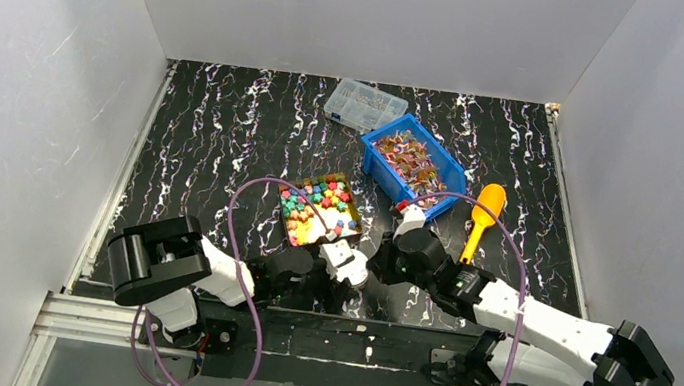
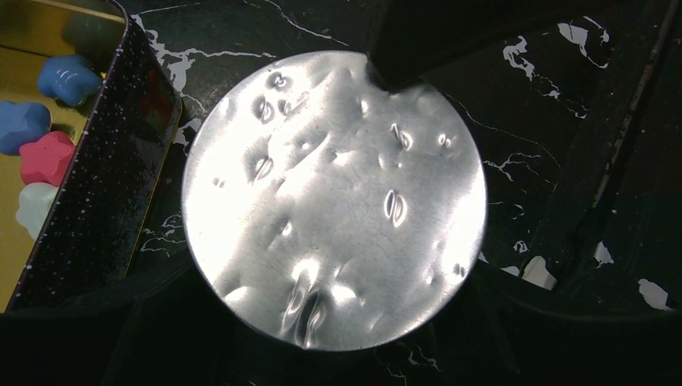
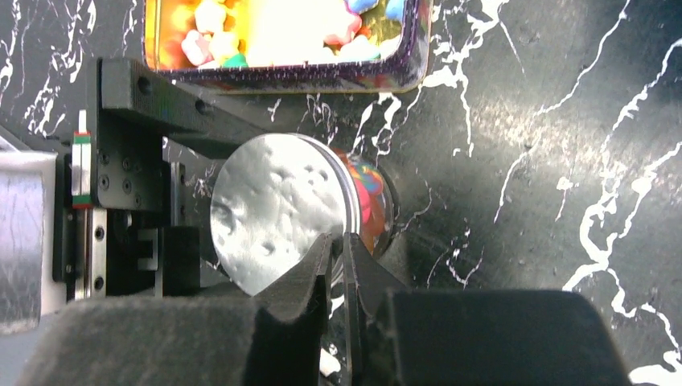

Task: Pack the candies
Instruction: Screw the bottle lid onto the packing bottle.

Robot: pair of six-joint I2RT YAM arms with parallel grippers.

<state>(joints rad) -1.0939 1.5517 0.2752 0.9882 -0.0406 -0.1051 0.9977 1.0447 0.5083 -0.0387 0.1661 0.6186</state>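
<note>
1. The right claw is pressed together on the thin rim of the silver lid, probably to seat it or lift it.
2. The left claw stands wide around the jar under this lid, and it seems to clamp the jar so it cannot slip.
3. Some candies sit in the jar, just beyond the right claw's tips. More fill the tin further ahead.
</note>
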